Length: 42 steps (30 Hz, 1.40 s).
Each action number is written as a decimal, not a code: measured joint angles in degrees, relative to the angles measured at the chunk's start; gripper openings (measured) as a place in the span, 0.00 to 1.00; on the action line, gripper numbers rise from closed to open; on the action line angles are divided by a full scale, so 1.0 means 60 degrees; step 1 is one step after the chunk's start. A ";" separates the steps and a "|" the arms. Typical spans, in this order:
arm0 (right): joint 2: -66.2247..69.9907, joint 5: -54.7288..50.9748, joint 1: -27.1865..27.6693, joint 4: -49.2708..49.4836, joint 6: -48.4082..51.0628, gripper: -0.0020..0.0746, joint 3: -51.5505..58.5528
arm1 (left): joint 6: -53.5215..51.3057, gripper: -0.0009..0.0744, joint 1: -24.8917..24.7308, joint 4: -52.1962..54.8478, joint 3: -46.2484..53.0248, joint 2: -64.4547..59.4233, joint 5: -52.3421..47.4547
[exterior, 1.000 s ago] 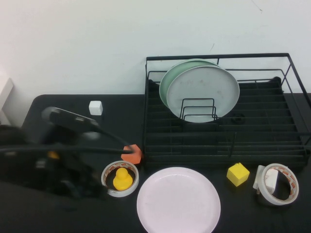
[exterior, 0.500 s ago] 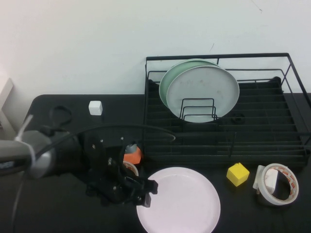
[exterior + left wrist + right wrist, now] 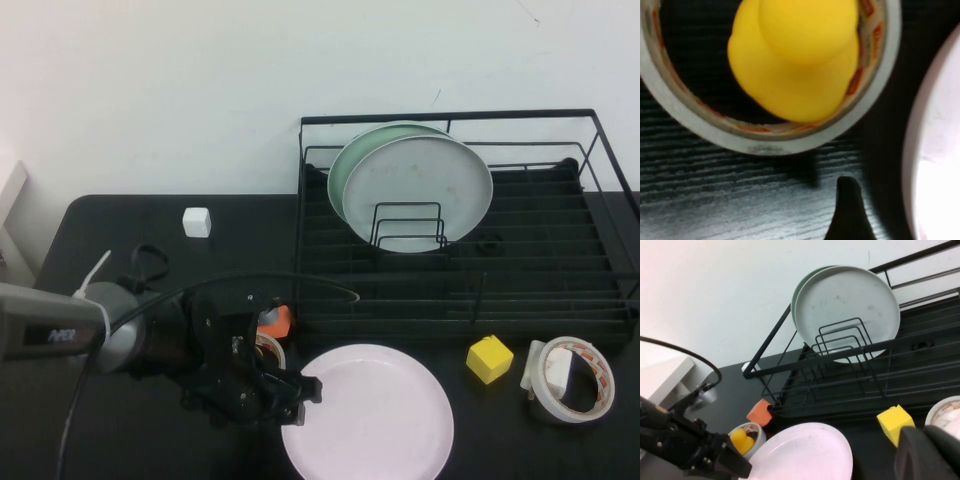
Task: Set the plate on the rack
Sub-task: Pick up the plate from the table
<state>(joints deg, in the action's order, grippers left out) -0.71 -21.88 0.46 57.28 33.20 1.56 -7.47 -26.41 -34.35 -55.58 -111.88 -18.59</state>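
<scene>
The pale pink plate point(image 3: 367, 415) lies flat on the black table in front of the black wire rack point(image 3: 600, 290). My left gripper point(image 3: 305, 392) is low at the plate's left edge and looks open and empty. In the left wrist view one fingertip point(image 3: 847, 205) rests over the table just beside the plate's rim point(image 3: 940, 150); the other finger does not show. My right gripper point(image 3: 926, 440) is out of the high view. It is shut and empty, above the table's right front, apart from the plate point(image 3: 800, 452) and the rack point(image 3: 790, 365).
A grey-white plate point(image 3: 420, 185) and a pale green plate point(image 3: 345, 165) stand in the rack's dividers. A tape roll point(image 3: 765, 145) holding a yellow duck point(image 3: 795, 55) sits by my left gripper, with an orange block point(image 3: 277, 320) behind. A yellow cube point(image 3: 489, 359), another tape roll point(image 3: 568, 380) and a white cube point(image 3: 197, 221) also lie about.
My left arm has swung in from the left and come down at the plate's left edge, covering the duck and its tape roll in the high view. The plate has not moved.
</scene>
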 joint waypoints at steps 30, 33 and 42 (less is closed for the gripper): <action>0.0000 -0.0004 0.0000 0.0000 0.0076 0.04 0.0000 | -0.1665 0.50 0.0000 -0.2027 -0.0067 -0.0556 0.0451; 0.0000 -0.0004 0.0000 0.0000 0.0076 0.04 0.0000 | -0.1693 0.50 -0.0041 -0.2043 -0.0073 -0.0575 0.0523; 0.0000 -0.0004 0.0000 0.0000 0.0076 0.04 0.0000 | -0.1750 0.27 -0.0699 -0.2043 -0.0088 -0.0655 0.1092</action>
<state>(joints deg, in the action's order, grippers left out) -0.71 -21.91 0.46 57.28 33.65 1.56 -17.97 -30.60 -46.61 -56.11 -115.81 -12.04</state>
